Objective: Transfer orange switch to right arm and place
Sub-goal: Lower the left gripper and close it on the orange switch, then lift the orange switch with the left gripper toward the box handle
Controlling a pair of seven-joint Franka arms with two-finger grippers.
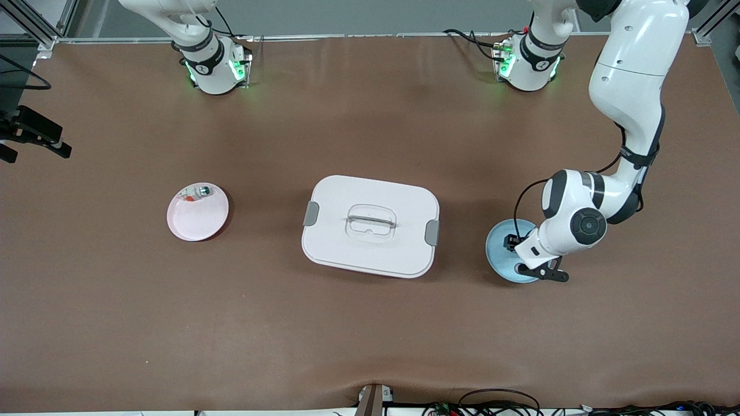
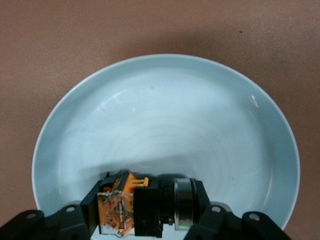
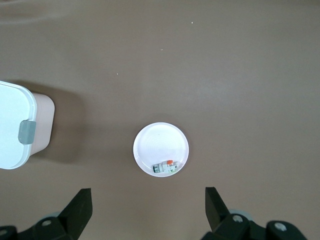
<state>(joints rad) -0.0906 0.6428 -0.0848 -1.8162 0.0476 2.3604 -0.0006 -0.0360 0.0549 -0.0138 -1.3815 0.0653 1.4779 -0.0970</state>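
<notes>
The brown table (image 1: pixel 370 335) gives me open room everywhere except at its middle, where the white rectangular lidded plastic box (image 1: pixel 370 226) with grey clips sits. At 9 o'clock from the box lies a pale pink round plate (image 1: pixel 193 222) carrying a whitish small part with a green end (image 1: pixel 196 193); at 3 o'clock from it lies my pale blue round dish (image 2: pixel 165 110).

My left gripper (image 2: pixel 150 212) is down in that dish, fingers closed onto the orange switch (image 2: pixel 135 205), a stubby black body with an orange section (its metal collar shows beside it). So I judge that only the grasp is done; the lift, the hand-over and the placing all remain.

My right gripper (image 3: pixel 147 207) waits high over the pink plate's end of the table, fingers spread wide and holding nothing.

The dish rim curves up around the switch, so I would rise straight before travelling. A meeting above the box looks unobstructed.
</notes>
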